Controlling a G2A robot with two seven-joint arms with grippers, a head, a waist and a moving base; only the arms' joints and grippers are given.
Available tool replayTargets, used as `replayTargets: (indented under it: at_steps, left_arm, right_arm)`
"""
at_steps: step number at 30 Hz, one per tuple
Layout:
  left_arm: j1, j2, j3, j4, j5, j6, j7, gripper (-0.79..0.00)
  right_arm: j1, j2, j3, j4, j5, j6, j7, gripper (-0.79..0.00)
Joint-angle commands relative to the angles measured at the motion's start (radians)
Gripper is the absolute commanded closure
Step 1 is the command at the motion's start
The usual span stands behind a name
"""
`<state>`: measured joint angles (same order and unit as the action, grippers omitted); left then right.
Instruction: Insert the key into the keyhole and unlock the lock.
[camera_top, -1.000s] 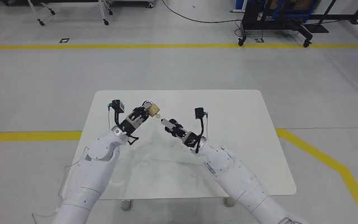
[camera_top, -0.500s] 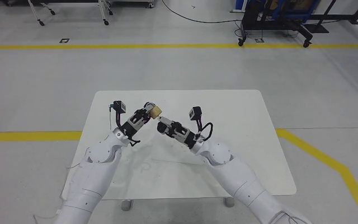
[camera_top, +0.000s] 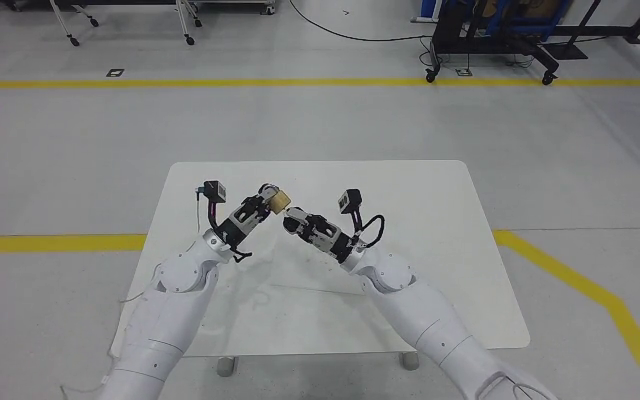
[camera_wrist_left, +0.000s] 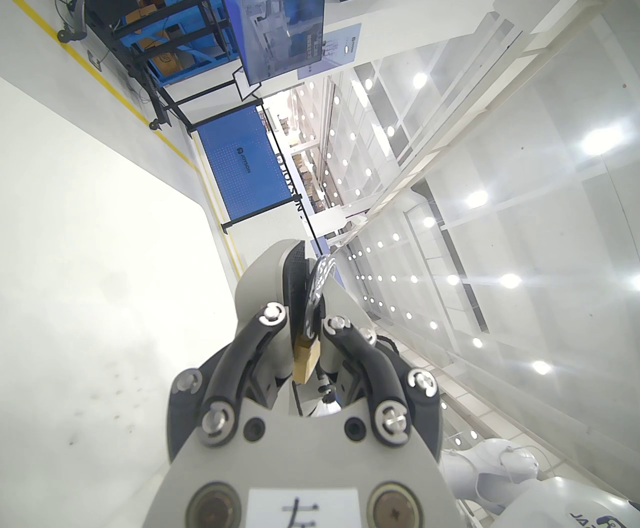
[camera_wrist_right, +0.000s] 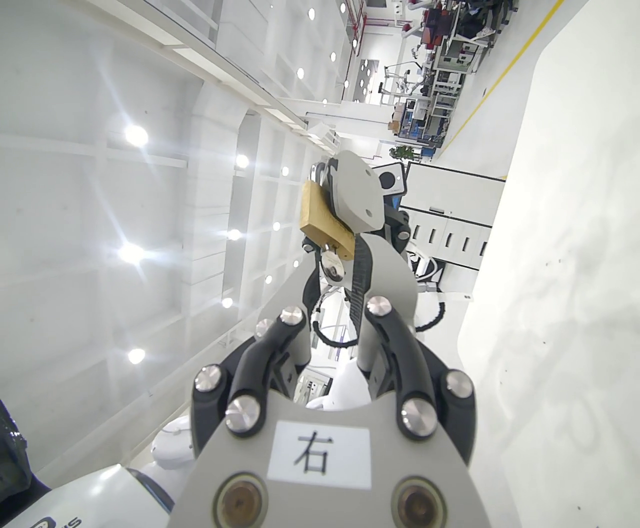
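Over the table, lock left of key

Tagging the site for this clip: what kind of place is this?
Probably a factory hall or an industrial robotics lab. There are yellow floor lines, a blue partition panel and rows of ceiling lights set high overhead.

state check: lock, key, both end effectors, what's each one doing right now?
lock: held off the table; locked or unlocked, cannot tell.
key: head against the lock's end, blade hidden.
left end effector: shut on lock.
right end effector: open around key.
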<state>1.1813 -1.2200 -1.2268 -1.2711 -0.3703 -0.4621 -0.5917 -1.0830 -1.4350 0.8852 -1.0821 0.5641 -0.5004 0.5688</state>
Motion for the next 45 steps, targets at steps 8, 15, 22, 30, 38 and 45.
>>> replayTargets:
  at_steps: [8, 15, 22, 30, 38, 45]
  left_arm:
    - [0.007, 0.0, -0.005, -0.009, 0.004, -0.006, -0.007, 0.0]
    - [0.015, 0.0, -0.008, -0.019, 0.031, -0.041, -0.01, 0.0]
    - [0.021, 0.0, -0.012, -0.028, 0.05, -0.061, 0.002, 0.0]
    - [0.02, 0.002, -0.032, -0.028, 0.07, -0.086, 0.017, 0.0]
    - [0.02, 0.008, -0.053, -0.033, 0.095, -0.079, 0.01, 0.0]
    - [-0.012, 0.022, -0.054, -0.033, 0.204, 0.002, -0.112, 0.0]
  right_arm:
    - [0.006, -0.014, 0.018, 0.037, 0.187, 0.049, 0.125, 0.0]
    - [0.006, -0.031, 0.037, 0.07, 0.46, 0.221, 0.304, 0.0]
    - [0.039, -0.054, 0.045, 0.169, 0.682, 0.428, 0.454, 0.0]
    - [0.069, -0.07, 0.045, 0.225, 0.681, 0.409, 0.46, -0.289]
    - [0.04, -0.039, 0.11, 0.137, 0.455, 0.175, 0.421, -0.785]
    - [-0.135, 0.038, 0.301, -0.154, -0.167, -0.141, 0.047, -0.785]
